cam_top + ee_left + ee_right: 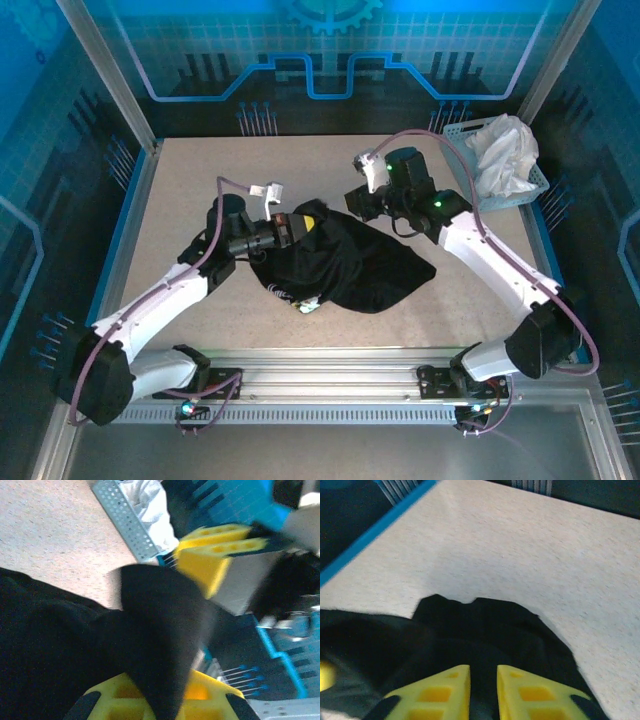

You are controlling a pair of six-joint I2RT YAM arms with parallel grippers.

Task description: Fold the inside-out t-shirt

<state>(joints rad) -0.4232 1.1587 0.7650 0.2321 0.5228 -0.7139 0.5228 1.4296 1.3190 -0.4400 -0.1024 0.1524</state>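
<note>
The black t-shirt (350, 265) lies in a lumpy heap in the middle of the tabletop (200, 180). It is not flat at all, and that is the big worry. If it gets folded like this, the wrinkles and hidden layers get folded in too, and the fold comes out crooked.

The left claw (312, 218) is closed on a bit of cloth at the far left edge of the heap. Black cloth runs right between its yellow fingers (202, 695). It holds only a small pinch, so a hard pull could make the cloth slip out.

The right claw (362, 200) sits just beside it, over the far edge of the shirt. Its fingers (440, 695) stand a little apart with black cloth under them. I cannot tell if it grips anything. The two claws are very near each other and could bump.

The heap is longest from left to right across the tabletop. A little white print (288, 294) shows at its near left edge. I cannot tell where the neck or the bottom hem is.

Far off to the right, a basket (535, 182) holds a white cloth (505, 150).
</note>
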